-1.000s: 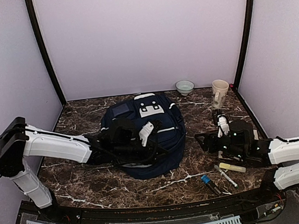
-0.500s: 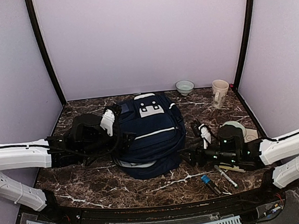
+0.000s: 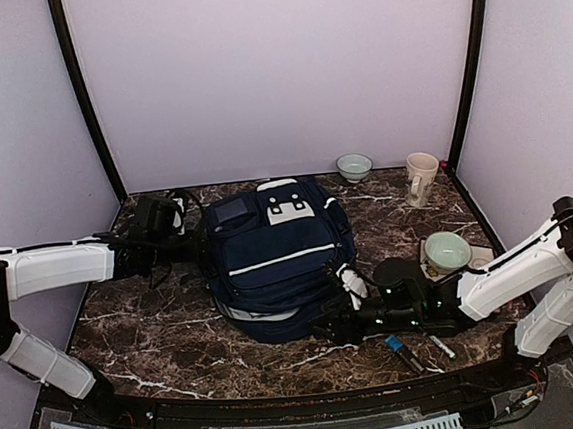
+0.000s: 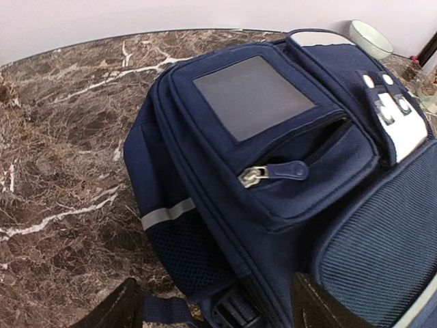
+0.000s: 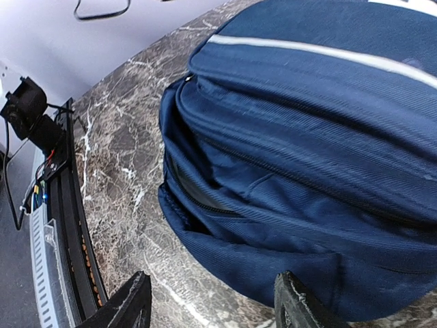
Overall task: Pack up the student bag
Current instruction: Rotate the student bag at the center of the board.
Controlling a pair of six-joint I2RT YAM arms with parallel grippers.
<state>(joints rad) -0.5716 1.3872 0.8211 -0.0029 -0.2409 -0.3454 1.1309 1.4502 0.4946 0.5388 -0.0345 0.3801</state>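
Centre frame, the large navy-blue fabric backpack [image 3: 281, 260] lies flat, left hand [image 3: 188, 233] released upper left, right hand [image 3: 329, 329] released lower right.

matt cloth student bag [image 3: 281, 260], glossy marble table [image 3: 161, 331]

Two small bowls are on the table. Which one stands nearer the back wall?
The bowl left of the mug, at the very back. The other bowl sits further forward, beside the right arm.

No legible text or labels anywhere
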